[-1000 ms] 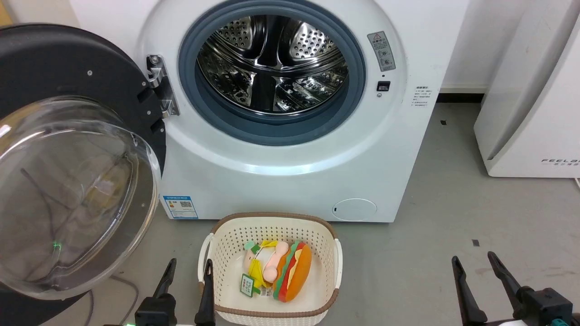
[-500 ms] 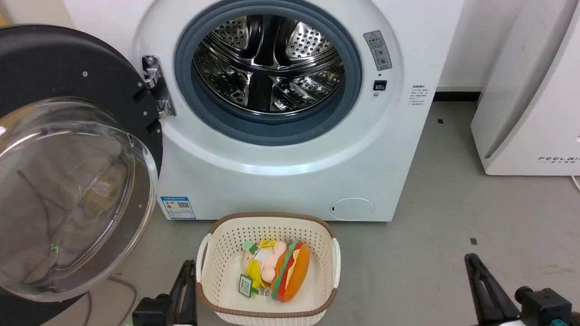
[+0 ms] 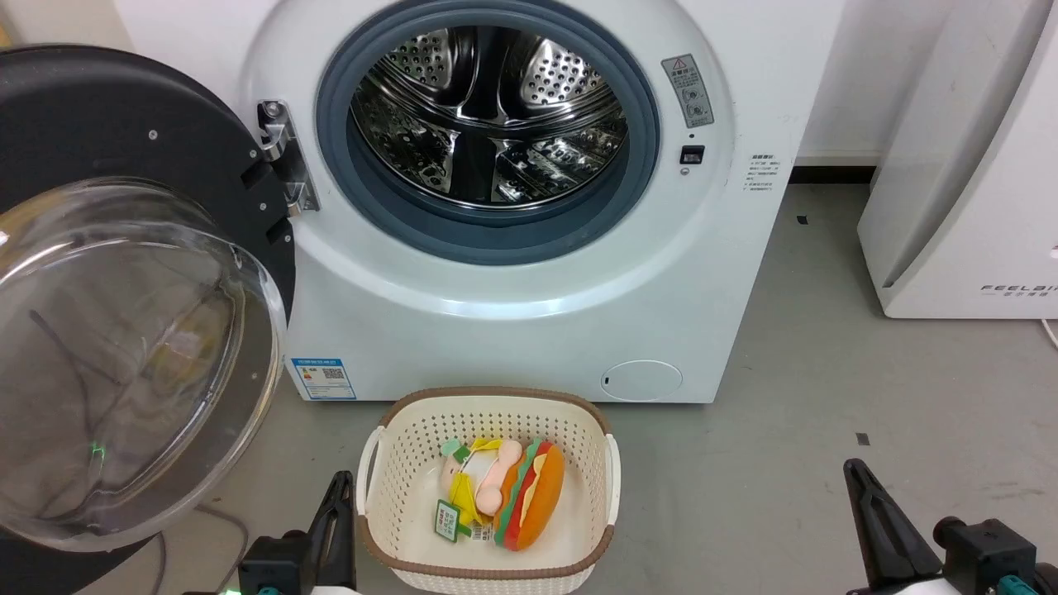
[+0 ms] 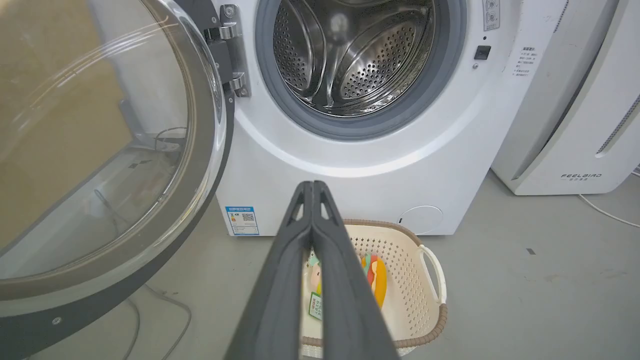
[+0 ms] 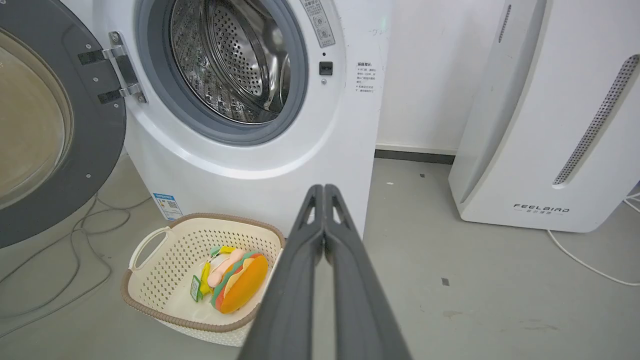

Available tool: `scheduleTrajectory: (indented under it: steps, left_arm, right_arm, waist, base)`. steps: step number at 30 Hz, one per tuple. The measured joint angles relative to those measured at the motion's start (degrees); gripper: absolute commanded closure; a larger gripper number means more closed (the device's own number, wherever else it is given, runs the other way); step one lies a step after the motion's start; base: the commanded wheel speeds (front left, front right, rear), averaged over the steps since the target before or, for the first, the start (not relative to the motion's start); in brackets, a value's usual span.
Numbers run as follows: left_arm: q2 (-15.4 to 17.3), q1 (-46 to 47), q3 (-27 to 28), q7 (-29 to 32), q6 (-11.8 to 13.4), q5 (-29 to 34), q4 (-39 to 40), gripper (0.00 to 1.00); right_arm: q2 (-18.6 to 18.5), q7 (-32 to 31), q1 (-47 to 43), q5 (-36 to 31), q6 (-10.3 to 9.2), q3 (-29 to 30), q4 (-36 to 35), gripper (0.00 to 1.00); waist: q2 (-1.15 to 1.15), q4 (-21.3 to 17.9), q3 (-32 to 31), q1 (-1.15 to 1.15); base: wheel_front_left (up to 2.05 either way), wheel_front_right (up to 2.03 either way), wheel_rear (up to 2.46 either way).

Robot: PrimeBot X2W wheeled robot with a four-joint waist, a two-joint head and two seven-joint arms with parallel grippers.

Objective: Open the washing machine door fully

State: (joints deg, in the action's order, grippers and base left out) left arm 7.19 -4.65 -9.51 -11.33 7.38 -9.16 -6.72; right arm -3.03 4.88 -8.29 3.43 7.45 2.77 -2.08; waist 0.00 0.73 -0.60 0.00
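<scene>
Both grippers have been closing since a second ago; the left gripper (image 4: 312, 190) and right gripper (image 5: 324, 192) are showing fingers pressed together on nothing; the washing machine door (image 3: 124, 107) is hanging wide open left of the washing machine (image 3: 512, 330), its edge running out of the head view; print on the blue label (image 3: 323, 378) and grey warning sticker (image 3: 688, 91) is proving too small to read; "FEELBIRD" is showing on the white appliance (image 5: 525, 150) right of the washing machine; a basket (image 3: 496, 394) holding a burger toy (image 3: 533, 496) is sitting just in front.

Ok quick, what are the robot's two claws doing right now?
Left gripper: closed, holding nothing.
Right gripper: closed, holding nothing.
</scene>
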Motion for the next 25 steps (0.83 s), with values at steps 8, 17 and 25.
scheduleTrajectory:
  steps: [8, 17, 25]
  left_arm:
    - [-0.47, 0.12, 0.80, 0.83, -0.51, 0.59, 0.48, 1.00]
    - [-0.86, 0.32, 1.60, 2.10, -1.37, 1.57, 1.10, 1.00]
    - [-1.08, 1.01, 2.44, 2.80, -1.78, 2.26, 1.57, 1.00]
  right_arm:
    - [0.00, -0.30, 0.39, -0.14, 0.00, -0.22, 0.15, 1.00]
    - [0.00, -0.80, 0.88, -0.56, 0.00, -0.46, 0.26, 1.00]
    - [0.00, -1.27, 1.83, -1.00, 0.00, -0.65, 0.47, 1.00]
  waist:
    - [0.00, -0.05, 0.04, 0.00]
    - [0.00, -0.13, 0.11, 0.00]
    - [0.00, -0.18, 0.15, 0.00]
  base:
    - [0.00, 0.00, 0.00]
    - [0.00, 0.00, 0.00]
    - [0.00, 0.00, 0.00]
